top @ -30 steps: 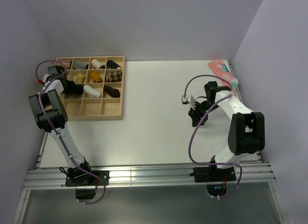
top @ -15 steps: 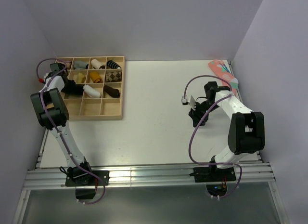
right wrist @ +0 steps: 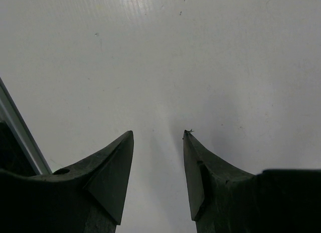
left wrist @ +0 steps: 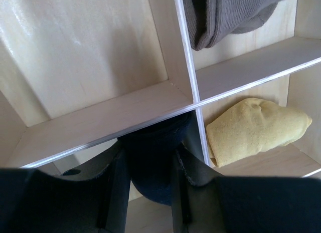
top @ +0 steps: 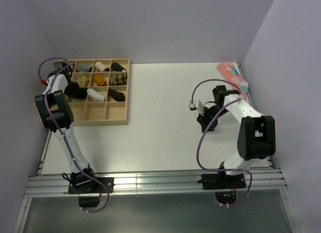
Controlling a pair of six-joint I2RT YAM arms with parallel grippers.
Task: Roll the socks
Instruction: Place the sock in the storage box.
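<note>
Gripping the rolled sock (left wrist: pixel 153 165), the left jaws have tilted in place over the tray (top: pixel 108 122); release looks imminent; right jaws stand open, empty

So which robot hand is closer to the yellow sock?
Left. The left gripper is at the tray, gripping a black sock just across a divider from the yellow sock. The right gripper hangs open over the table, far from the tray.
</note>
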